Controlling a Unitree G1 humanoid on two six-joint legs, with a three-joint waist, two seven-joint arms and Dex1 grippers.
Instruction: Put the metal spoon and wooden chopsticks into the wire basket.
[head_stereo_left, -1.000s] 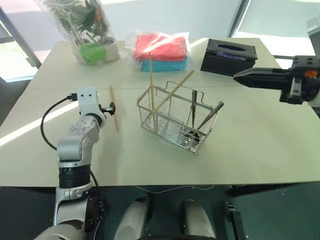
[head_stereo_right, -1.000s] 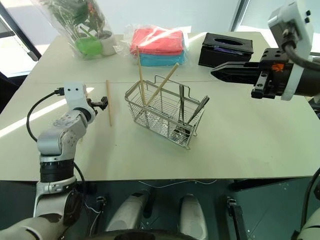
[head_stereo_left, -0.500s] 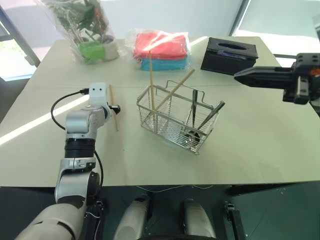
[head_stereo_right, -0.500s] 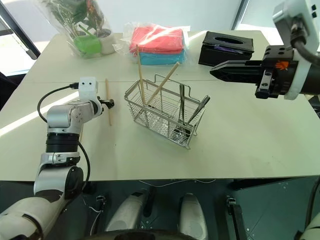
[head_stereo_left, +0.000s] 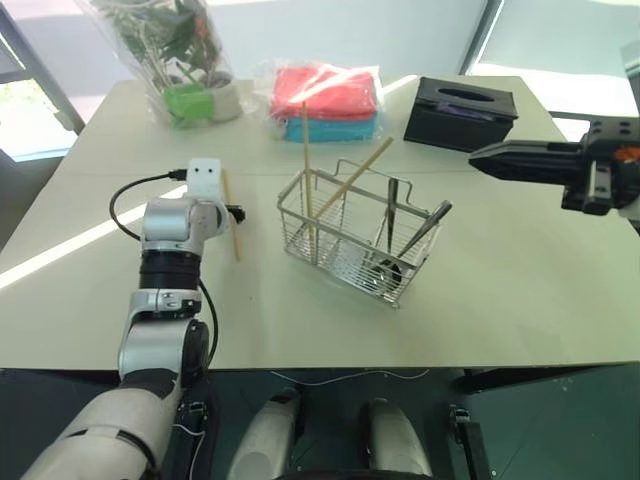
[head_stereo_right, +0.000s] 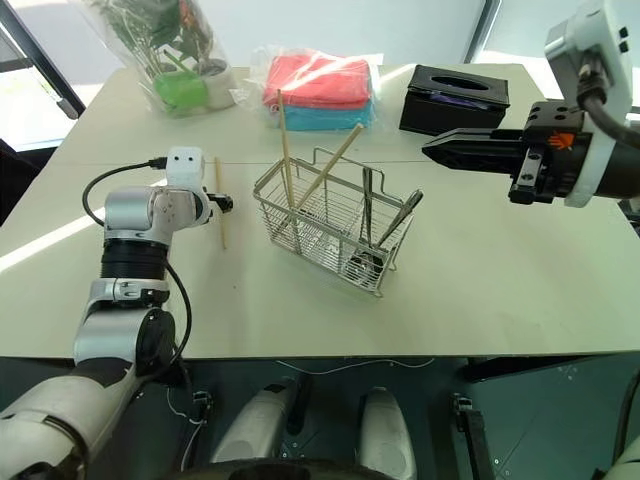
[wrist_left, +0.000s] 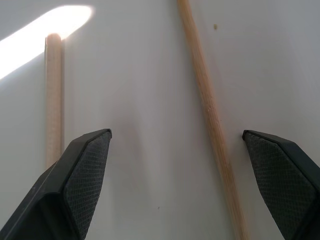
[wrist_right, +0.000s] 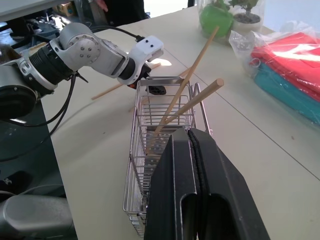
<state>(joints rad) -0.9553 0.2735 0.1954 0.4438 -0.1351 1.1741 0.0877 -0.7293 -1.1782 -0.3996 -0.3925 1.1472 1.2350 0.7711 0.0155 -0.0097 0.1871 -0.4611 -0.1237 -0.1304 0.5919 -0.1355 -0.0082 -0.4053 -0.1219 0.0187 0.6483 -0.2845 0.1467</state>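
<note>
Left wrist view: the left tool (wrist_left: 175, 185) hangs wide open over the pale smooth desk (wrist_left: 135, 100), its textured black pads straddling one thin round wooden chopstick (wrist_left: 210, 125), likely lining up a pinch. Two chopsticks (head_stereo_left: 345, 185) and the metal spoon (head_stereo_left: 425, 230) already lean in the shiny wire basket (head_stereo_left: 355, 235). The right tool (head_stereo_right: 432, 152) hangs closed and empty beyond the basket.
</note>
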